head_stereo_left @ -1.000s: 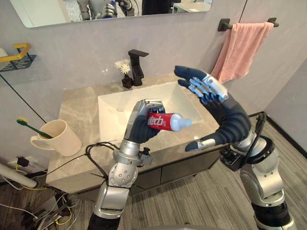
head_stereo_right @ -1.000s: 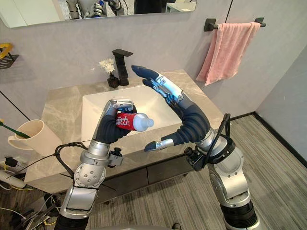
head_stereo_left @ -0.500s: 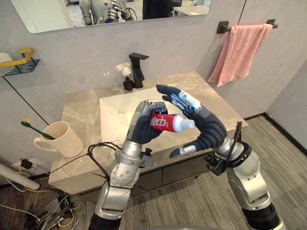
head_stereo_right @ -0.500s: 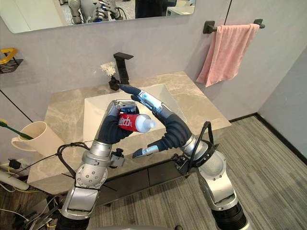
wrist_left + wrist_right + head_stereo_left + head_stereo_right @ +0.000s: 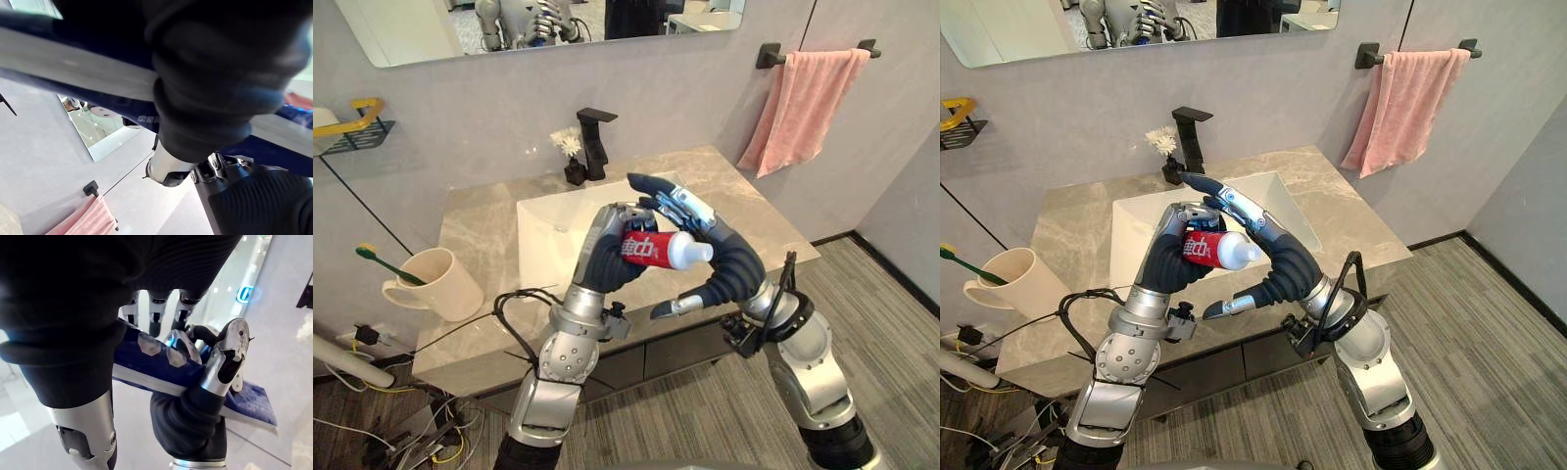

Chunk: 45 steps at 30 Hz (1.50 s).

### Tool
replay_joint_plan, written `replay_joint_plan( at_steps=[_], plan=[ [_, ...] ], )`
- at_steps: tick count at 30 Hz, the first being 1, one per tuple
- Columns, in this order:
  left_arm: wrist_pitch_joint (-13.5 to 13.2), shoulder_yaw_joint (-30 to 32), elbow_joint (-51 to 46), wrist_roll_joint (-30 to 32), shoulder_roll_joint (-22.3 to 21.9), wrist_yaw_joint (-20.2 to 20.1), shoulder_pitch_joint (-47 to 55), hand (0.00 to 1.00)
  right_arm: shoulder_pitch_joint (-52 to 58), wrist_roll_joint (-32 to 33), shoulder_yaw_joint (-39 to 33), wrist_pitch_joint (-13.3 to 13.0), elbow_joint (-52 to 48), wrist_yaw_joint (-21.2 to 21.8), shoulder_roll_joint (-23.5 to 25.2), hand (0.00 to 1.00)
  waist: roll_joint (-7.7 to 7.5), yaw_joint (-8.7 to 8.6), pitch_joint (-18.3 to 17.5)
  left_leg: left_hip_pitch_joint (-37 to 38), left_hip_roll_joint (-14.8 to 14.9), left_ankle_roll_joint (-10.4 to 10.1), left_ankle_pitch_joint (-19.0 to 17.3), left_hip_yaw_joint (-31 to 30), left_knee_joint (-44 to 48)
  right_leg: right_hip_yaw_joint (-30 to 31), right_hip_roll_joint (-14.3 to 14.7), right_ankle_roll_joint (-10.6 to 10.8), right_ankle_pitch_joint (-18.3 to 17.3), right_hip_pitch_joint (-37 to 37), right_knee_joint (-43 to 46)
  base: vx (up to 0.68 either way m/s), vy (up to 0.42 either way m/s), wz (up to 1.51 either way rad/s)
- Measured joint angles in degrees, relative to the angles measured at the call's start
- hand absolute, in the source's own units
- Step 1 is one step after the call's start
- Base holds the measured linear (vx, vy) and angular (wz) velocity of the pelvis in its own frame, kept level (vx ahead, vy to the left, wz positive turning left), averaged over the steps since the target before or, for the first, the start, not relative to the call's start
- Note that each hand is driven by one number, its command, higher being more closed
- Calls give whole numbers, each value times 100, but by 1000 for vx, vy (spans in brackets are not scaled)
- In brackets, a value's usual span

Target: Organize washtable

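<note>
Left hand (image 5: 605, 258) is raised over the sink basin (image 5: 543, 235), fingers and thumb curled round a toothpaste tube (image 5: 651, 251), so it has a firm grasp on it. The tube is red, lies roughly level and is clear of the counter (image 5: 475, 223). Its white cap (image 5: 699, 254) points right, sticking out past the left hand toward the right palm. Right hand (image 5: 722, 258) is right up against that end and is released. Its fingers (image 5: 671, 201) are straight and reach across the far side of the tube above the left fingertips, and the thumb (image 5: 677, 307) is stretched out low on the near side. Nothing is gripped in it. Cannot tell whether the right fingers actually touch the tube or the left hand, but they are just beside both. In the right wrist view the tube's flat body (image 5: 161, 363) sits clamped in the left hand, past the right hand's own fingers. Elsewhere on the counter, a cream cup (image 5: 433, 284) stands near the left edge with a green toothbrush (image 5: 380, 258) leaning out of it. A black faucet (image 5: 595, 139) is at the far rim of the basin, with a small dark vase of white flowers (image 5: 570, 157) just to its left. A pink towel (image 5: 800, 106) hangs on the wall bar at far right, and a wire shelf with a yellow rail (image 5: 347, 119) is on the wall at far left.
</note>
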Motion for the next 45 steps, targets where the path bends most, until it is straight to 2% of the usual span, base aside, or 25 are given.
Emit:
replay_joint_plan(
  at_steps=[3, 4, 13, 31, 32, 39, 45],
  plan=[
    [5, 13, 0, -1, 0, 15, 0, 100, 2, -102, 147, -26, 0, -144, 16, 0, -5, -1, -2, 1, 0, 0, 0, 1, 0, 0, 0, 0, 0, 0, 0, 0, 0, 0],
    [5, 9, 0, -1, 0, 16, -1, 100, 2, -106, 161, -26, 1, -184, 36, 100, -10, 0, -6, 1, 0, 0, 0, 1, 0, 0, 0, 0, 0, 1, 0, 0, 0, 0],
    [-11, -207, 1, -40, 4, 9, 0, 100, -2, -105, 70, -60, 21, -455, 207, 100, -65, -3, -39, 0, 0, 0, 0, 2, 0, -1, -1, 0, 0, -1, -1, 0, 0, 0],
    [-26, -262, 11, -40, 4, -1, 0, 100, -17, -329, 95, -98, 24, -612, 327, 100, -75, 2, -41, -4, 0, 0, 0, -2, -2, -5, 0, 0, 0, 0, -6, 0, 0, 0],
    [-26, -262, 11, -40, 4, -1, 0, 0, -17, -336, 82, -98, 25, -635, 332, 100, -75, 2, -41, -4, 0, 0, 0, -2, -2, -5, 0, 0, 0, 0, -6, 0, 0, 0],
    [-31, -253, 51, -35, 3, 28, -2, 0, -16, -559, 25, -145, 79, -881, 496, 100, -78, 1, -41, 4, 0, 0, 0, -3, -3, -4, 0, 0, 0, 9, -5, 0, 0, 0],
    [-31, -108, 107, -38, -99, 266, -33, 0, 25, -949, -437, -152, 114, -1217, 589, 100, -84, 5, -43, 19, -1, 1, 1, -6, -4, -4, 0, 0, 0, 25, -2, 0, 0, 0]
  ],
)
